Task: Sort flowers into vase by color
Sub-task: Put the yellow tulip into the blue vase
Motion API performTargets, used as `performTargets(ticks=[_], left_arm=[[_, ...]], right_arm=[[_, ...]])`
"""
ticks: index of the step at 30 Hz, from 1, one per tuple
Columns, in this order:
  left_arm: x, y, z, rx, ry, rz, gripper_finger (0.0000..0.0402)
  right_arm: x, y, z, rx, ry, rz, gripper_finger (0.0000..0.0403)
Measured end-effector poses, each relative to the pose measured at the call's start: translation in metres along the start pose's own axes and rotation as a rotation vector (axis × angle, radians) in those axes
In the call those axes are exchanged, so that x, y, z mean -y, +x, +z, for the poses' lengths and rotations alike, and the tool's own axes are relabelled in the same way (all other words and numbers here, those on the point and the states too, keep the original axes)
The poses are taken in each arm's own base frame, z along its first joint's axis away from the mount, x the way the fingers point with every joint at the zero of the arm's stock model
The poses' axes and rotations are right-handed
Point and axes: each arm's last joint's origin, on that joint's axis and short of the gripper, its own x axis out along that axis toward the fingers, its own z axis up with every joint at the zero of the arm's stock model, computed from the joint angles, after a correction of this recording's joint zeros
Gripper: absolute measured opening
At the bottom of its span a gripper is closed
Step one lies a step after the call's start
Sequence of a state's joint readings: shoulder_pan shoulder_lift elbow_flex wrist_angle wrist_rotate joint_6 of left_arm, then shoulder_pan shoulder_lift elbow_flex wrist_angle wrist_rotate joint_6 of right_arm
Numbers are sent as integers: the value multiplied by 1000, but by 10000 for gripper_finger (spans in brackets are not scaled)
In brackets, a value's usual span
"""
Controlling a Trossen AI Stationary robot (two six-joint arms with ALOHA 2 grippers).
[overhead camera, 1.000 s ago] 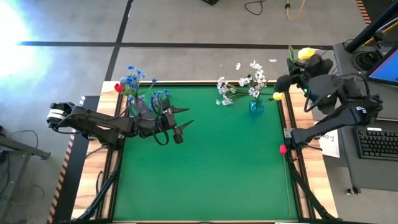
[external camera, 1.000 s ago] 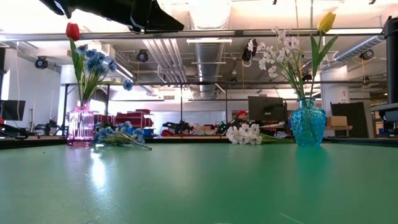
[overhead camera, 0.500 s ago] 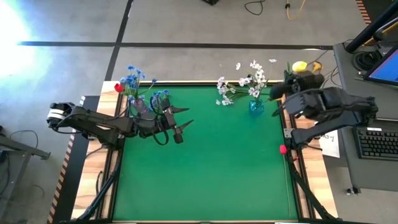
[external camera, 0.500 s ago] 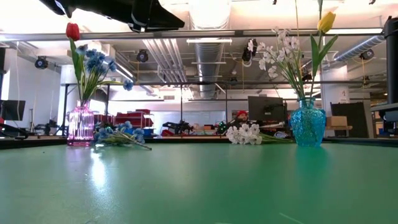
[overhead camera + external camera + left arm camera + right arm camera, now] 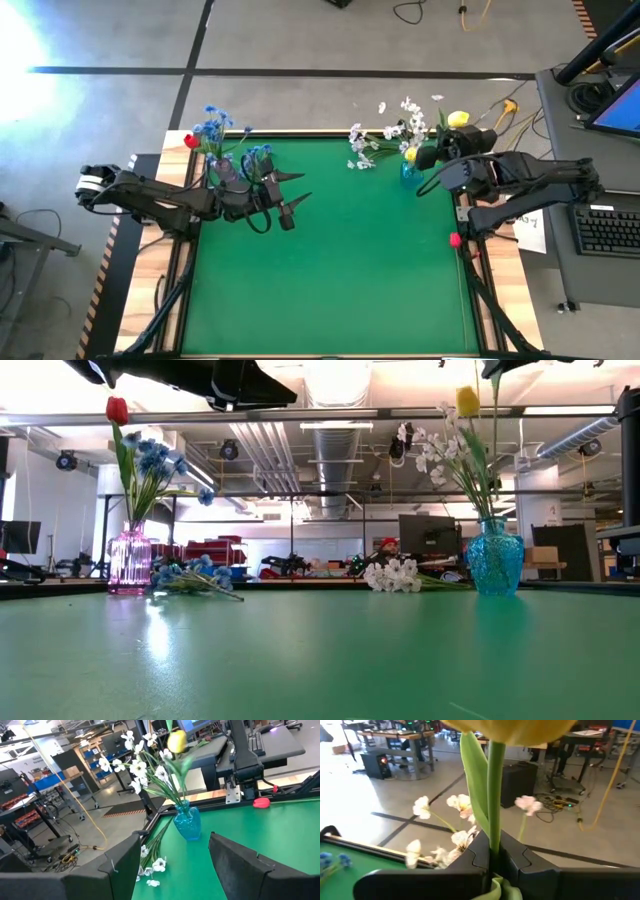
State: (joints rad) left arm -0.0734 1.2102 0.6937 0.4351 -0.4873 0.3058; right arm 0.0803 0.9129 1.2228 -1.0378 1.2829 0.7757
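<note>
High view shows my right gripper (image 5: 432, 158) up over the blue vase (image 5: 411, 170) at the worktop's (image 5: 330, 270) back right, fingers pinched tight on a yellow tulip (image 5: 458, 119) stem. White sprays (image 5: 436, 445) already stand in that vase, a few more lie beside it. Left gripper (image 5: 288, 196) hangs just beside the pink vase (image 5: 129, 560) with blue clusters (image 5: 155, 460) and a red tulip (image 5: 117, 409), fingers parted, holding nothing.
</note>
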Motion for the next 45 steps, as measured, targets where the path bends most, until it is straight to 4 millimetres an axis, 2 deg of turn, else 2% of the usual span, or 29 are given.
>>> performTargets(ticks=[5,21,31,45], left_arm=[[0,0,0,0,0,0,221],[0,0,0,-2,1,1,221],[-1,0,0,-3,1,3,221],[-1,1,-1,-6,10,4,221]], right_arm=[[2,5,-2,-1,-1,-37,11],[0,17,-28,15,45,-118,11],[0,19,-34,42,106,-141,11],[-2,20,-36,39,90,-144,19]])
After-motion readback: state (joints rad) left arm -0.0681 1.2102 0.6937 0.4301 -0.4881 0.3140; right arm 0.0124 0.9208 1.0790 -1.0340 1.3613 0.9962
